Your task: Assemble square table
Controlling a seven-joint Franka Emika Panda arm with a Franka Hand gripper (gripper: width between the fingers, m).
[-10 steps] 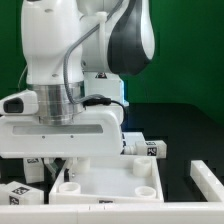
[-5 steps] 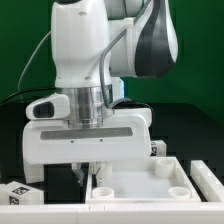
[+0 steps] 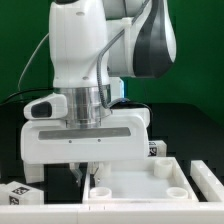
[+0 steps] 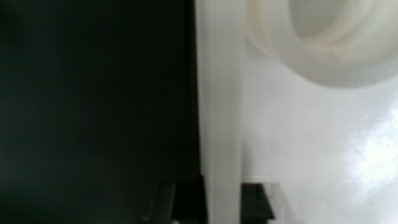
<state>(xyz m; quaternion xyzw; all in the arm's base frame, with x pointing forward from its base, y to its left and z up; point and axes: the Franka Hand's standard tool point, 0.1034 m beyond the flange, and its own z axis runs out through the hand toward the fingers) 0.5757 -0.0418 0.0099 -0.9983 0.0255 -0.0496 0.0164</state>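
The square table slab (image 3: 135, 180), white with a raised rim and round corner sockets, lies at the front of the exterior view. My gripper (image 3: 88, 172) hangs straight down over the slab's edge on the exterior view's left. In the wrist view my gripper (image 4: 222, 200) is shut on the slab's rim (image 4: 222, 120), with one dark finger (image 4: 260, 200) on each side. A round socket (image 4: 338, 40) shows beside the rim. One tag-marked leg (image 3: 155, 148) lies behind my hand on the exterior view's right. Another leg (image 3: 18, 193) lies at the front left.
A low white rail (image 3: 50, 211) runs along the front, and another white piece (image 3: 207, 178) stands at the exterior view's right. The table top is black, with a green backdrop behind. My wide white hand hides the ground just behind the slab.
Since one second ago my arm and the slab have shifted toward the exterior view's right. Over the last half second they have moved slightly back to the left.
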